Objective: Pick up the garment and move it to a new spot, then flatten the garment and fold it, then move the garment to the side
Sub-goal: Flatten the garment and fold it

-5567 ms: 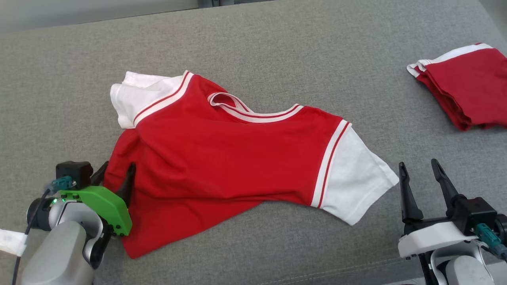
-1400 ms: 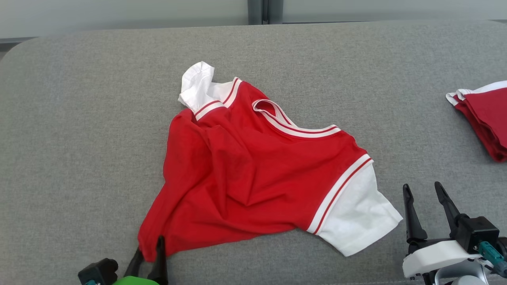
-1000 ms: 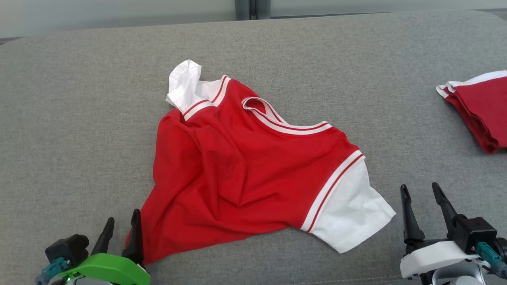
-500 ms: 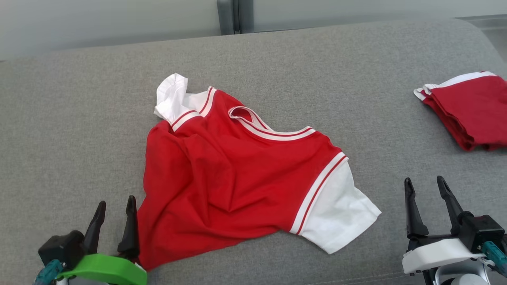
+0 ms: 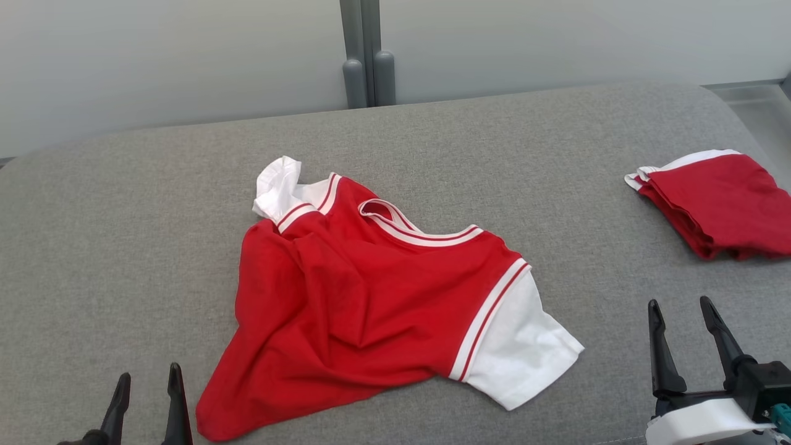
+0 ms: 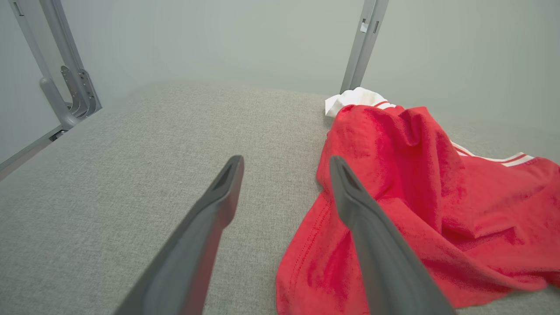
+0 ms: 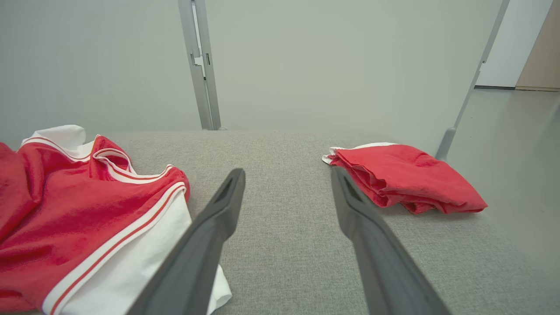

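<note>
Light, limp and rumpled, the red garment [image 5: 371, 296] likely wants pinching at its hem corner [image 5: 209, 425] and white sleeve [image 5: 525, 355]; left gripper [image 5: 149, 372] and right gripper [image 5: 678, 303] both stand fingers apart, empty

Soft, matt red-and-white cloth forms the garment [image 5: 371, 296]; coarse grey woven fabric covers the worktop [image 5: 123, 216]; the left gripper [image 6: 284, 159] has smooth, matt dark plastic-looking fingers [image 6: 376, 249]; the post [image 5: 364, 62] is smooth grey metal.
</note>
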### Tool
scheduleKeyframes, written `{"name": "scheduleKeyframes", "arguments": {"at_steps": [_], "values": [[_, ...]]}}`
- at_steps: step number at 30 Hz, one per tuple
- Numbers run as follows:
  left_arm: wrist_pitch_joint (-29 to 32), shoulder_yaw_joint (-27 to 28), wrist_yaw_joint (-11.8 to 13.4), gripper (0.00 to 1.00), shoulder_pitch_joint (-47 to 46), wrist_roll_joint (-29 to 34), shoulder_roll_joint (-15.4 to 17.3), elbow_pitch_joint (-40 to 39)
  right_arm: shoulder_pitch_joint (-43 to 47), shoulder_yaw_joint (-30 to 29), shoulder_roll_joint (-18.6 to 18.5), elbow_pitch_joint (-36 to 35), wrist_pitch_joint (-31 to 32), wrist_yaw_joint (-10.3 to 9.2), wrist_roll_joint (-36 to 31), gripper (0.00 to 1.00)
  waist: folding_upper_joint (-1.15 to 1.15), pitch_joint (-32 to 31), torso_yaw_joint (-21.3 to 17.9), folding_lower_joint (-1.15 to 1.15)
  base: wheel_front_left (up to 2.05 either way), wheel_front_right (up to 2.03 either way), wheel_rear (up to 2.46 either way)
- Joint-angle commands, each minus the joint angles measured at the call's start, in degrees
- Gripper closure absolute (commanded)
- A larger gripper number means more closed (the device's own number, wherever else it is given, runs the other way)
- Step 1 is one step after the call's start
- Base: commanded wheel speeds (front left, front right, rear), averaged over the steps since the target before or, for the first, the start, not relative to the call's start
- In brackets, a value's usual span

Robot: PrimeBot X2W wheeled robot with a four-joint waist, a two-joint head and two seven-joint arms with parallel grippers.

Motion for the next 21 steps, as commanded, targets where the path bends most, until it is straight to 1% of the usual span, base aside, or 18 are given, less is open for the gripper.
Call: {"name": "scheduleKeyframes", "arguments": {"at_steps": [1,5,11,15,21], "values": [[-0.1,0.5,-0.6,0.0,1.1,0.8,-0.3,0.0,0.8,-0.3,-0.2,-0.2,0.0,-0.07,-0.4,0.0,0.0,-0.5,0.4,0.0,0.0,0.0,0.0],[-0.1,3.8,-4.0,0.0,2.8,4.5,-2.9,1.2,1.9,-0.7,0.1,0.5,0.0,-0.07,-0.5,0.0,0.0,-0.9,0.9,0.0,0.0,0.0,0.0],[-0.1,7.9,-8.1,0.0,4.0,9.3,-6.1,2.3,3.0,-1.8,-0.1,1.2,0.0,-0.07,-0.4,0.0,0.0,-1.6,1.6,0.0,0.0,0.0,0.0],[-0.1,9.7,-9.9,0.0,4.6,11.5,-7.6,2.7,3.1,-2.2,-0.2,2.0,0.0,-0.07,-0.3,0.0,0.0,-2.0,1.8,0.0,0.0,0.0,0.0],[-0.1,10.9,-11.2,0.0,4.3,13.1,-8.6,3.3,2.2,-1.1,-0.4,3.2,0.0,-0.07,-0.5,0.0,0.0,-2.1,2.1,0.0,0.0,0.0,0.0]]}}
